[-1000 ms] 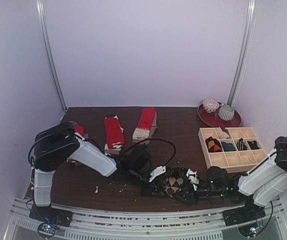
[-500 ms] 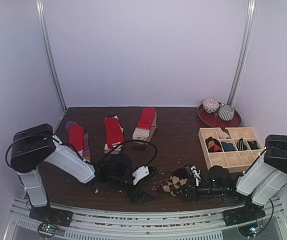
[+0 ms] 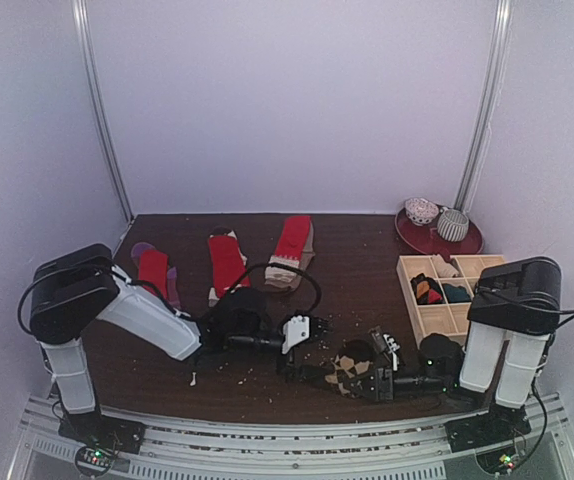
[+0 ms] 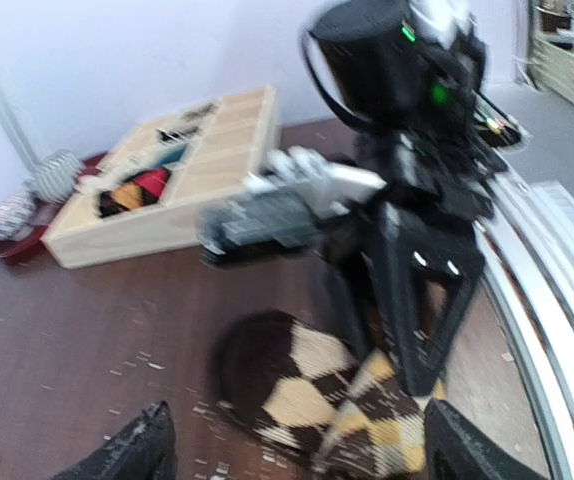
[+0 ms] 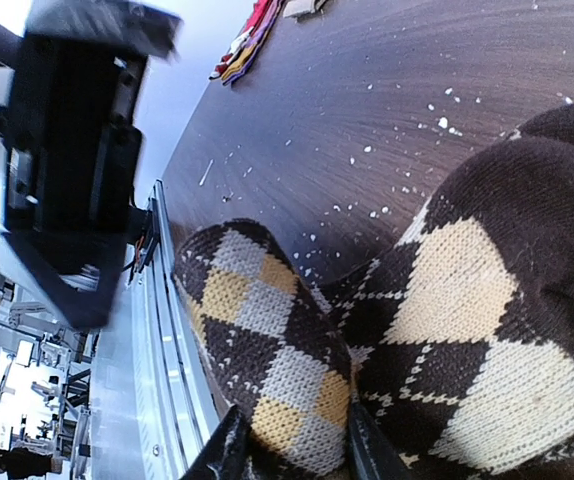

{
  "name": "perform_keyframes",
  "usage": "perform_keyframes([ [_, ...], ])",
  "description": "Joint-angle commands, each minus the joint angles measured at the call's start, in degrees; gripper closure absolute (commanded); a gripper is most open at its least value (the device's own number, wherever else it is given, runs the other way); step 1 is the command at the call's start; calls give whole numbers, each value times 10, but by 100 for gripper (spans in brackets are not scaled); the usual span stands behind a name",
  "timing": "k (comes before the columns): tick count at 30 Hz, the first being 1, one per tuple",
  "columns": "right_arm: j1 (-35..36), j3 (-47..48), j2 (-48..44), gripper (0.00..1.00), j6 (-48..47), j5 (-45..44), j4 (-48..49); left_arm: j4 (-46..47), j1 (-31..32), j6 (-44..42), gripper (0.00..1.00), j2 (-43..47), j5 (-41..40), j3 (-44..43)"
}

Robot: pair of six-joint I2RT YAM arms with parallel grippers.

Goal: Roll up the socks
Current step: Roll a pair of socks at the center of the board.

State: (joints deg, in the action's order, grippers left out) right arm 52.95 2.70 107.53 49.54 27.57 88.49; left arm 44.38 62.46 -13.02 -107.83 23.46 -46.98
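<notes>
White walls enclose a dark wooden worktop [image 3: 367, 260] scattered with pale flecks. Near its front edge, right of centre, lies the brown-and-beige argyle sock [image 3: 345, 371], bunched into a low heap. The right end effector [image 3: 377, 366], reaching in low from the right, is clamped on this sock: the right wrist view shows the knit fabric filling the space between its two fingertips [image 5: 229, 452], and the left wrist view shows its dark fingers set onto the sock. The left end effector [image 3: 301, 333] sits just left of the sock, apart from it and pointing towards it. Its fingers [image 4: 132, 452] stand wide apart at the lower corners of the left wrist view, with nothing gripped between them. Three further socks lie flat in a row across the back left of the worktop, well apart from both end effectors: a red-and-purple sock [image 3: 154, 272] at far left, a red sock with a pale cuff [image 3: 226, 262] in the middle, and a red sock with a tan cuff [image 3: 290, 246] on the right. At the right side stands a pale wooden grid tray [image 3: 437, 318] with dark and coloured rolled items in several compartments. Behind it, a red plate [image 3: 417, 240] carries two rounded patterned objects.
</notes>
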Motion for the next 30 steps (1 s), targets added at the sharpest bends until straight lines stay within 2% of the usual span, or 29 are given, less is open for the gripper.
perform_keyframes([
  [1, -1, -5, 21, 70, 16, 35, -131, -43, 1, -27, 18, -31, 102, -15],
  [5, -5, 1, 14, 70, 7, 39, -162, -69, 12, -36, 20, -48, 102, -13],
  [9, -7, 8, 14, 70, 5, 45, -174, -88, 17, -41, 25, -65, 102, -30],
  [16, -7, 15, -4, 70, -7, 41, -217, -90, 21, -43, 30, -65, 85, -40],
  [20, -7, 23, -21, 70, -20, 38, -264, -105, 21, -44, 40, -77, 86, -53],
  [24, -7, 29, -32, 69, -29, 36, -287, -110, 21, -40, 43, -93, 88, -60],
  [27, -7, 31, -31, 69, -30, 37, -291, -129, 21, -40, 57, -103, 84, -66],
  [30, -7, 33, -30, 69, -30, 39, -290, -147, 21, -40, 68, -109, 77, -70],
])
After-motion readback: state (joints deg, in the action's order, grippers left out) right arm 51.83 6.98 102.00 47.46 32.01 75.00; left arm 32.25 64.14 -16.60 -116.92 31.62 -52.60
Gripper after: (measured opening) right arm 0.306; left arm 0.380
